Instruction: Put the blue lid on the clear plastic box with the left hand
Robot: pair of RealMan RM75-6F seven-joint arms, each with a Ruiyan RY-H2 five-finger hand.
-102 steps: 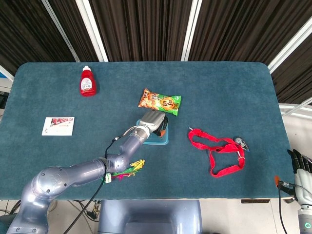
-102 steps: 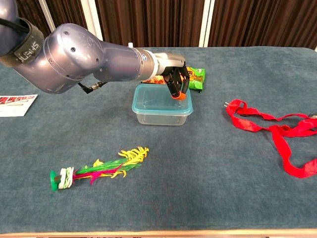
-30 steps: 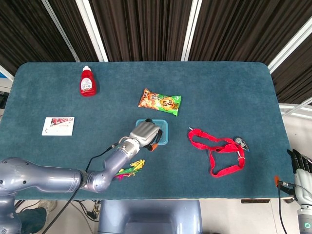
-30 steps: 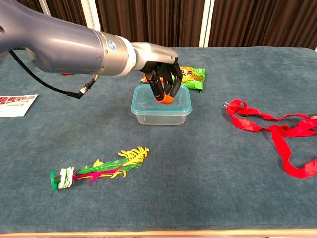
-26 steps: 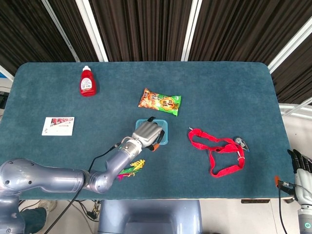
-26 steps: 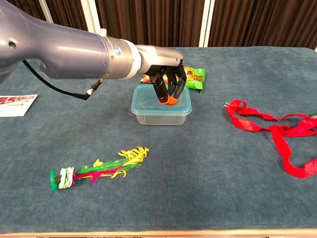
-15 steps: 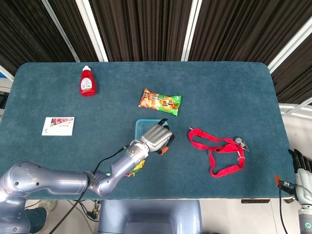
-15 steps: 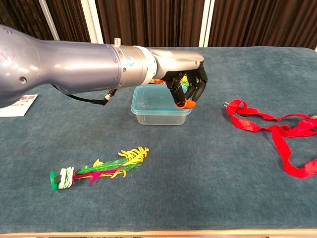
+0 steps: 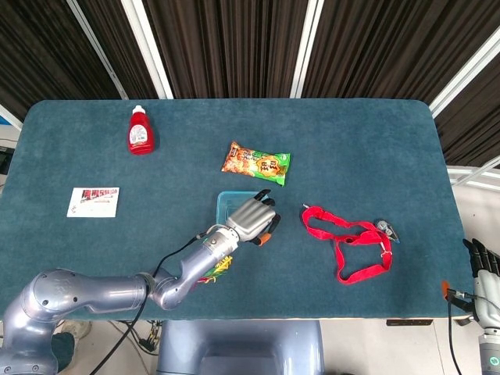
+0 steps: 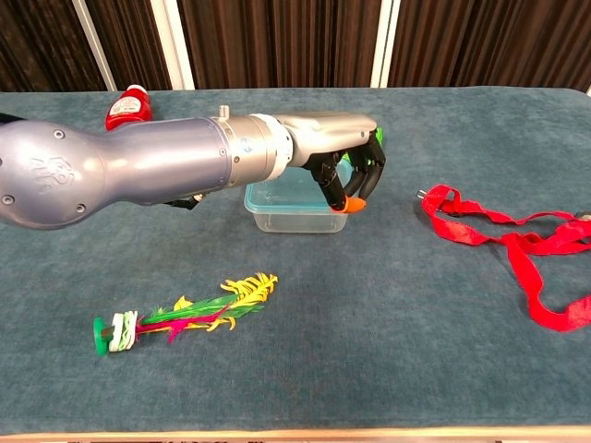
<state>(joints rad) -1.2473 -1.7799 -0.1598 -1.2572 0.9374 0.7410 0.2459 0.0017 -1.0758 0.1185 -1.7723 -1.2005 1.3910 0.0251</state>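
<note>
The clear plastic box stands mid-table with the blue lid lying on top of it; in the head view only its left part shows past the hand. My left hand hangs over the box's right end, fingers mostly closed and bent downward, an orange fingertip by the front right corner. It holds nothing. From above, the same hand covers the box's right half. My right hand rests off the table at the lower right, fingers apart, holding nothing.
A snack bag lies just behind the box. A red strap sprawls to the right. A feather shuttlecock lies in front of the box on the left. A ketchup bottle and a card sit far left.
My left hand has slid from above the lid's middle to the box's right end. The lid stays on the box.
</note>
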